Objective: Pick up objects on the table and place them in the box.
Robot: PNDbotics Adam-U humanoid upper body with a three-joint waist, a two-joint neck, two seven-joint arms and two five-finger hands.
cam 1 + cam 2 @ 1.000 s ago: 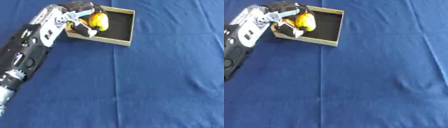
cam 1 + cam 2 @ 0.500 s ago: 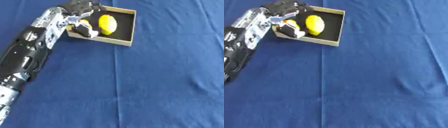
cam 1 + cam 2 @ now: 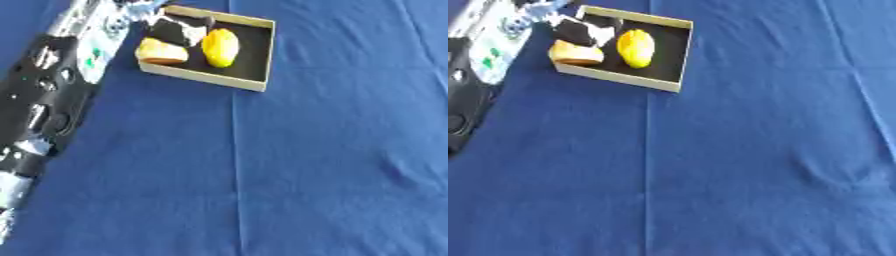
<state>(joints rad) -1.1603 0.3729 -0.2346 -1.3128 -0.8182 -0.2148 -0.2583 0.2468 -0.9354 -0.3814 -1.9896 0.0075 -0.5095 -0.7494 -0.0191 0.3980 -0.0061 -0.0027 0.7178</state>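
At far left of blue tablecloth (image 3: 289,165): shallow box (image 3: 262,55), tan rim, black floor, lying askew; holds yellow lemon-shaped fruit (image 3: 220,47) near middle, lengthwise toward far rim; holds orange-brown rounded piece (image 3: 161,51) at left end, against near-left wall, just beside fruit, contact not discernible. Left arm (image 3: 52,90) enters from lower left, runs up along left edge to box; left hand (image 3: 179,29) over box's far-left corner, black and white parts blurred, above orange-brown piece; finger posture not discernible, nothing seen held; cannot tell. Cloth shows vertical fold crease (image 3: 236,175) down middle, faint wrinkles at right.
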